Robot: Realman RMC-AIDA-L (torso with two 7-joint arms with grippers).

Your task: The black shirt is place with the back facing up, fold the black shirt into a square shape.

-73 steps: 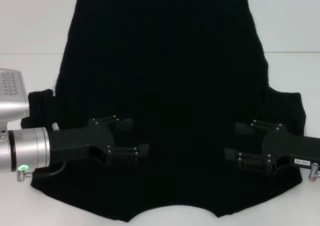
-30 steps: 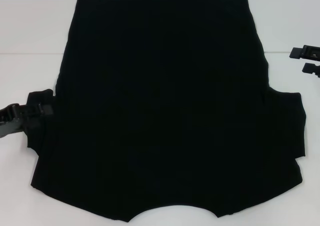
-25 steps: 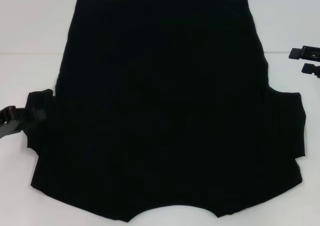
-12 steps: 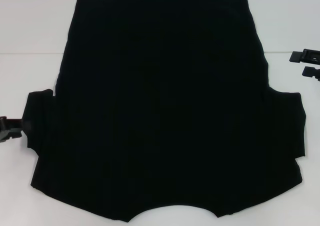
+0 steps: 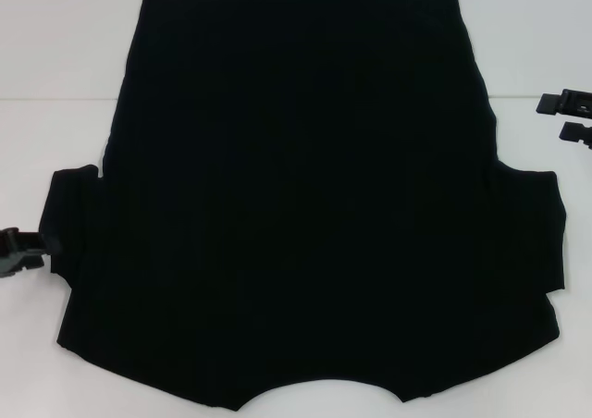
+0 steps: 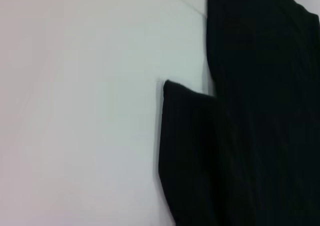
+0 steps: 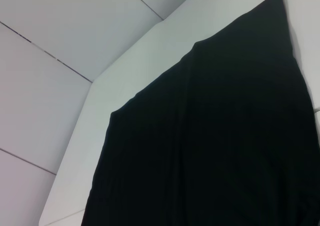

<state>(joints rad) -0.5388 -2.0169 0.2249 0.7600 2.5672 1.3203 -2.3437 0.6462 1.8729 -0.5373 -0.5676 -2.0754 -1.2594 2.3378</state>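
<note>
Black shirt: laid flat and unfolded on the white worktop, plain side up, no lettering seen; long axis running away from the robot, hem at the far edge, neckline cut-out at the near edge; sleeves spread to either side in the near half.

Left gripper: seen only at the left border of the head view, low over the worktop, just beside the outer edge of the left sleeve; the shirt lies to its right, toward the centre; contact with the cloth cannot be told; its fingers are partly open.

Right gripper: seen at the right border of the head view, farther from the robot than the right sleeve, apart from the cloth; two fingers shown with a gap between them, so it is judged parted and holding nothing; the shirt lies to its left.

Relation governing the coming move: the left gripper is judged nearer to its sleeve, so a sleeve fold inward across the body is judged likelier from that side.
</note>
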